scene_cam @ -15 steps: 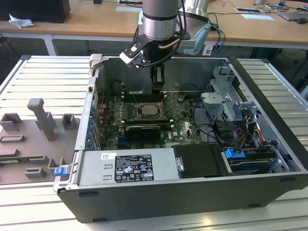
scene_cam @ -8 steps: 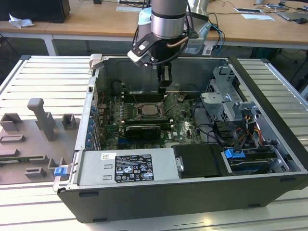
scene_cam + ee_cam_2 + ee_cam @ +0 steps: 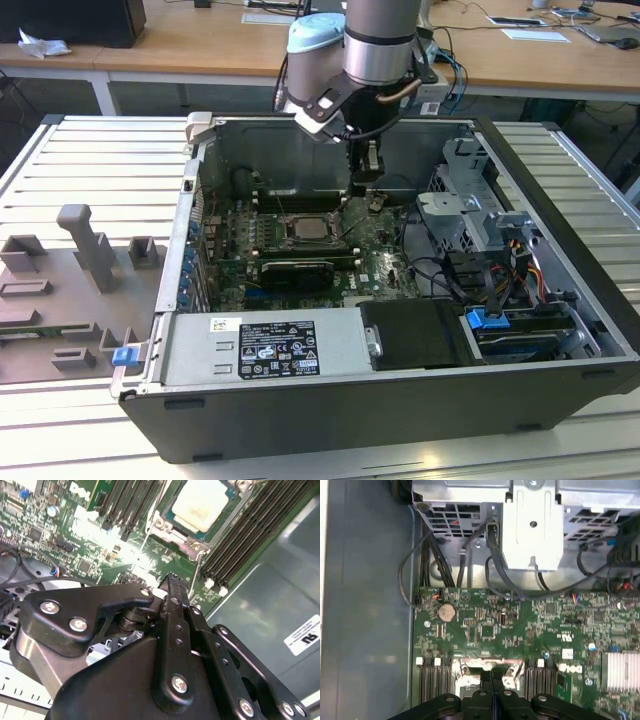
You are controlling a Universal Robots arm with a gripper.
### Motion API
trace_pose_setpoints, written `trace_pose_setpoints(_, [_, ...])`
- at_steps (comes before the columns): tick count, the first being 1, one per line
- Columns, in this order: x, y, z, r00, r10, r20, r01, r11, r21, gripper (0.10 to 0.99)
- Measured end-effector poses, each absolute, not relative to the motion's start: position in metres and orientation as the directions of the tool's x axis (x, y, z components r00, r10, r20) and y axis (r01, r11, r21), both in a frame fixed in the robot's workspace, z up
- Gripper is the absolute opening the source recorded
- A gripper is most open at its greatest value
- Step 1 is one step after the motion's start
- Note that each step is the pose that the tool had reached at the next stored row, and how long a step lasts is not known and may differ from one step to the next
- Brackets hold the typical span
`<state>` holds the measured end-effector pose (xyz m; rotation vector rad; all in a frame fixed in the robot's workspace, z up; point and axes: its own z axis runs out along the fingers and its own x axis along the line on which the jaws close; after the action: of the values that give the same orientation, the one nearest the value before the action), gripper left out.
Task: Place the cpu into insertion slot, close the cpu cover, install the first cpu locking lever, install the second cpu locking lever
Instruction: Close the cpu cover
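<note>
Where the single arm comes down into the open computer case [image 3: 300, 400], it stands close to upright, wrist low between the case walls. Its one gripper [image 3: 366, 185] hangs over the green motherboard [image 3: 385, 262], just to the exterior view's right of the insertion slot [image 3: 284, 228]. In both wrist views the gripper [image 3: 172, 580] [image 3: 492, 672] has its two black fingers [image 3: 485, 680] pressed flat together, with nothing visible between them.

The one cpu [image 3: 202, 502] sits in the slot, its pale top facing up. The cpu cover [image 3: 220, 527] seems to lie flat around it as a silvery frame, though from this angle I can't be sure it is fully down.

Two banks of long black memory slots [image 3: 250, 535] flank the socket, one bank on each side. In the first wrist view the motherboard [image 3: 485, 630] carries one round coin cell [image 3: 446, 612] and one finned heat sink [image 3: 621, 670].

The case rests on a ribbed metal table [image 3: 80, 150]. Grey fixture blocks [image 3: 90, 245] stand beside it at the exterior view's left.
</note>
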<state>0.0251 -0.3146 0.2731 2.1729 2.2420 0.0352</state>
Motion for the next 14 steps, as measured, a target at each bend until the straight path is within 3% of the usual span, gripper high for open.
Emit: trace_pose_setpoints(14, [0.045,-0.310,0.265,-0.046,0.999,-0.011,0.999,0.047,0.025,0.106])
